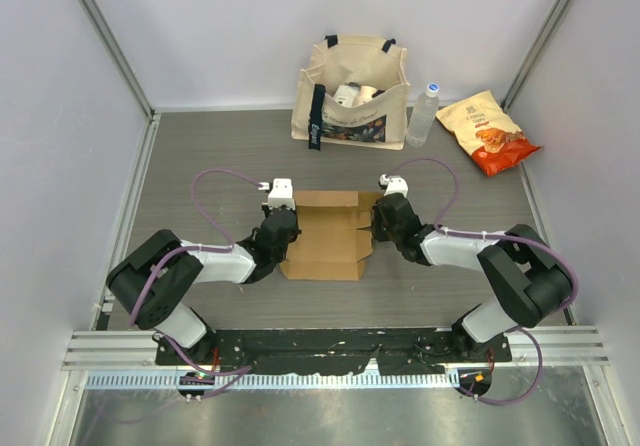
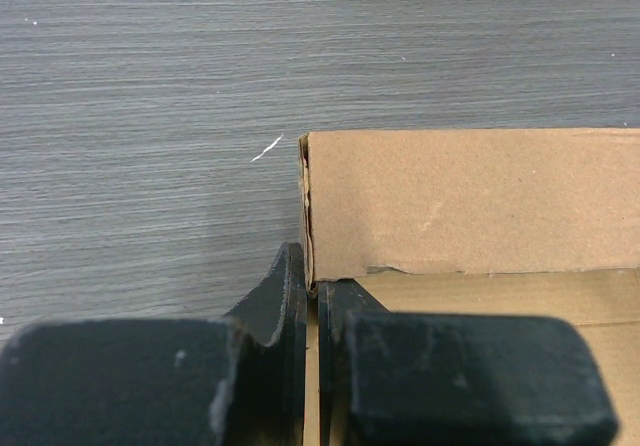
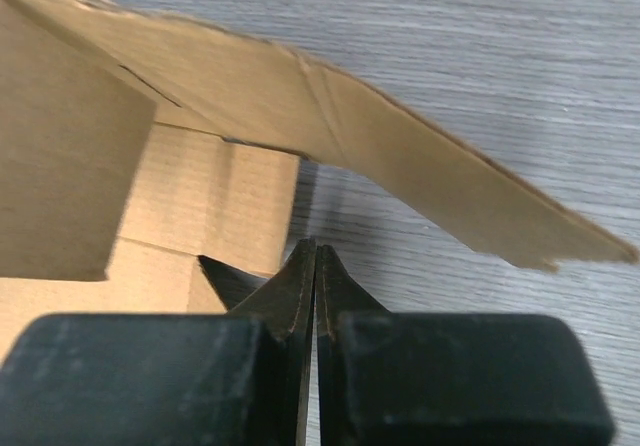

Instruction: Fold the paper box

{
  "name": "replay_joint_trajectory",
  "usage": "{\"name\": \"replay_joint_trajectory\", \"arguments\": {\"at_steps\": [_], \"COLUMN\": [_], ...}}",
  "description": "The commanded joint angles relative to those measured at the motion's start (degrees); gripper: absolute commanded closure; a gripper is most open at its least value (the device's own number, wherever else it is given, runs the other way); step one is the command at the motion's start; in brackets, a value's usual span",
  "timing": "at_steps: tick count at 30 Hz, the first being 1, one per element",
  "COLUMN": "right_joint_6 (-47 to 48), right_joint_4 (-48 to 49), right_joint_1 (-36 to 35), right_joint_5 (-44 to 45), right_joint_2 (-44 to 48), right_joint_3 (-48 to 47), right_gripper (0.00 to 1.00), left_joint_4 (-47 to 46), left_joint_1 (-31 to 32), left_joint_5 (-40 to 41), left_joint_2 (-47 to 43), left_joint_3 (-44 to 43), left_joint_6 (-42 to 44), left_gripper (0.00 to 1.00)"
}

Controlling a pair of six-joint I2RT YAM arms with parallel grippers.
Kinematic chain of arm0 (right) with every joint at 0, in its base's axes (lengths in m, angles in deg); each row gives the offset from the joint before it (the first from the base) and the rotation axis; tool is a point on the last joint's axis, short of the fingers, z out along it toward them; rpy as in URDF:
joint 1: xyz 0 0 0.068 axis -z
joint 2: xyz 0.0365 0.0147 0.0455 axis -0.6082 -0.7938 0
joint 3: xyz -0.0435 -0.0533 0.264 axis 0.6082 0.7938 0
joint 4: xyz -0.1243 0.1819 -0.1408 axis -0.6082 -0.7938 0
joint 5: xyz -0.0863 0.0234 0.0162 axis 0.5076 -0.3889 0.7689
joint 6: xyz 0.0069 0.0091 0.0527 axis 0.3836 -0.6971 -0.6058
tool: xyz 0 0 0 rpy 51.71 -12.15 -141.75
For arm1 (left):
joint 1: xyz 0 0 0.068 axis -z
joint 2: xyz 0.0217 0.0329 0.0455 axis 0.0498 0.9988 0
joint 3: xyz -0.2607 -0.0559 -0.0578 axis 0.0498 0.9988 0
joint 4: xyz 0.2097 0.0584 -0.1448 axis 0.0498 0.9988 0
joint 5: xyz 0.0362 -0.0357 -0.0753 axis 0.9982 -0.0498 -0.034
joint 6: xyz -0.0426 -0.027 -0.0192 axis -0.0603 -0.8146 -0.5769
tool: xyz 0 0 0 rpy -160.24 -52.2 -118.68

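Observation:
The paper box (image 1: 328, 234) is plain brown cardboard, partly folded, lying on the table between my two arms. My left gripper (image 1: 283, 228) is at its left side. In the left wrist view the jaws (image 2: 312, 288) are shut on the box's thin left wall, with a raised panel (image 2: 470, 201) just beyond the tips. My right gripper (image 1: 383, 221) is at the box's right side. In the right wrist view it (image 3: 316, 254) is shut with nothing between the fingers, low over the table, under a slanting raised flap (image 3: 400, 151).
A beige printed tote bag (image 1: 350, 91) stands at the back centre. A clear water bottle (image 1: 424, 114) is beside it on the right, and a yellow-orange snack packet (image 1: 487, 131) lies at the back right. White walls enclose the table.

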Motion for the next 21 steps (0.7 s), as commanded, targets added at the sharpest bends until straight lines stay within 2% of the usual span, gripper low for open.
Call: {"name": "replay_joint_trajectory", "arguments": {"at_steps": [1, 12, 21], "right_joint_6": [0.23, -4.69, -5.04], "right_joint_4": [5.80, 7.12, 5.35], "right_joint_1": [-0.89, -1.51, -1.25], "right_joint_5": [-0.99, -6.09, -10.05], "right_joint_2": [0.12, -0.31, -4.70], "right_joint_3": [-3.50, -5.79, -7.02], "right_gripper": [0.94, 0.94, 0.94], "left_joint_4": [-1.90, -1.55, -1.37], "left_joint_1": [0.07, -0.02, -0.02], "left_joint_5": [0.31, -0.30, -1.97], "left_joint_2": [-0.68, -1.47, -1.38], "left_joint_3": [-1.69, -1.60, -1.86], "left_joint_6": [-1.00, -1.88, -3.02], "left_gripper": [1.00, 1.00, 1.00]}}
